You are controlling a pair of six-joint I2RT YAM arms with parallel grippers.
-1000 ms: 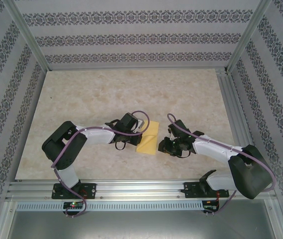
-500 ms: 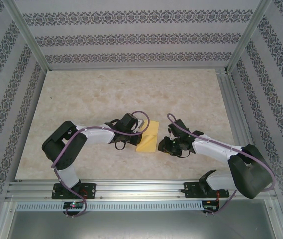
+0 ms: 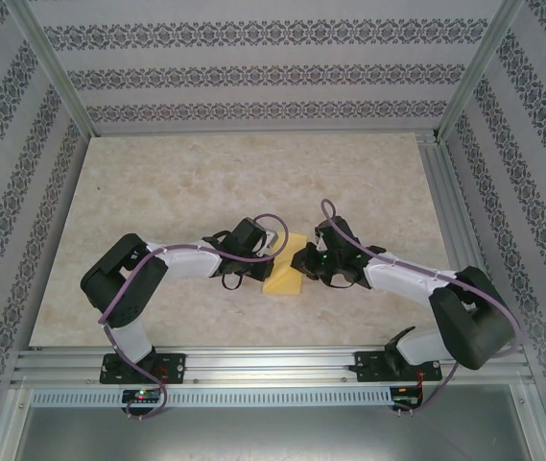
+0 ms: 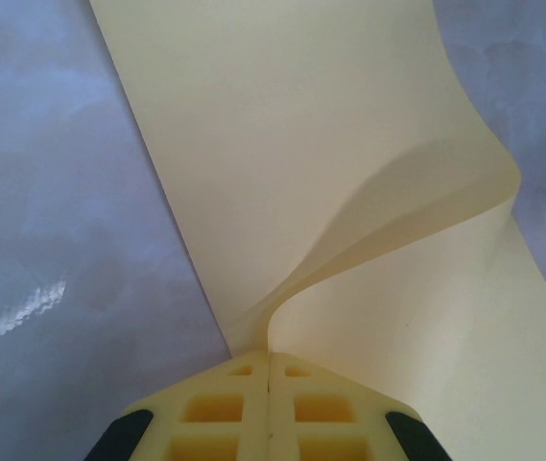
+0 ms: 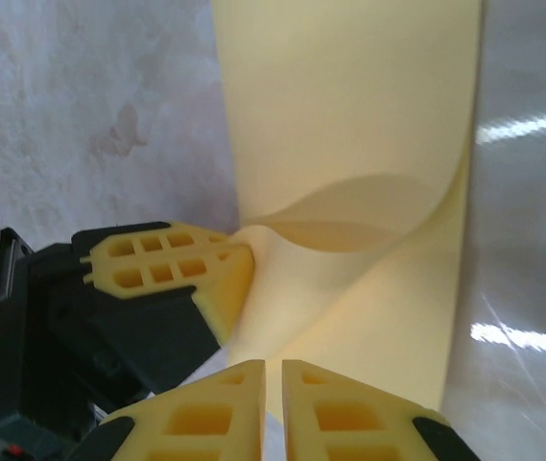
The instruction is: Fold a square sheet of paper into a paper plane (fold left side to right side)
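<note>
1. The square sheet of paper is plain pale yellow and unmarked, with a slightly darker shade inside its curl.
2. The table is marbled beige with faint cloudy veins.
3. The left claw and right claw are yellow with black backing.
4. The left arm and right arm are black and white, with purple cables.
5. The walls are white with bands of dark floral ornament.
6. The frame rail is silver-grey.

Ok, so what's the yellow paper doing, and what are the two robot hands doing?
square sheet of paper: bent over itself in a loose curl, not pressed flat.
left hand: shut, pinching the paper.
right hand: fingers nearly together at the paper; grip unclear.
</note>
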